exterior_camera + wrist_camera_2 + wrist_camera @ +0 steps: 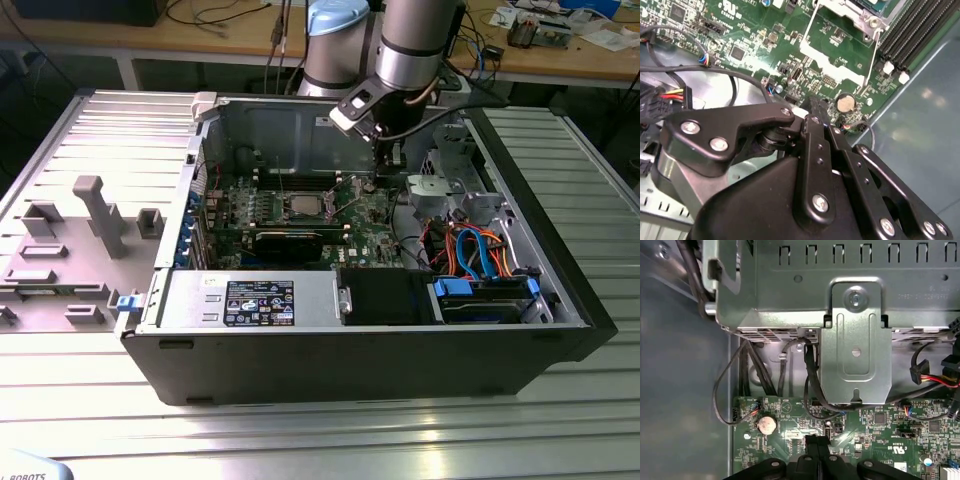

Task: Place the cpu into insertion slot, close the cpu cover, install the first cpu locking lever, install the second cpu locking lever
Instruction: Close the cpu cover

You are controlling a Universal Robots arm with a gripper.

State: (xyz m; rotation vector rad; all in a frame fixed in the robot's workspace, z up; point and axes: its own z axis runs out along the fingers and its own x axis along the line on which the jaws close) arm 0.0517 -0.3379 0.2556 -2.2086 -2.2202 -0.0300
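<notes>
Fingers together, my pincer [818, 441] is hovering at the edge of the motherboard [880, 436] by the coin cell [766, 424], and I'm risking snagging the loose cables [808, 370].

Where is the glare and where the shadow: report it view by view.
Exterior view: light glares off the ribbed table; the case interior lies in shade. Second wrist view: pale reflections spot the grey panel, a bright patch washes the motherboard. First wrist view: even light on the metal bracket, the claw dark.
</notes>
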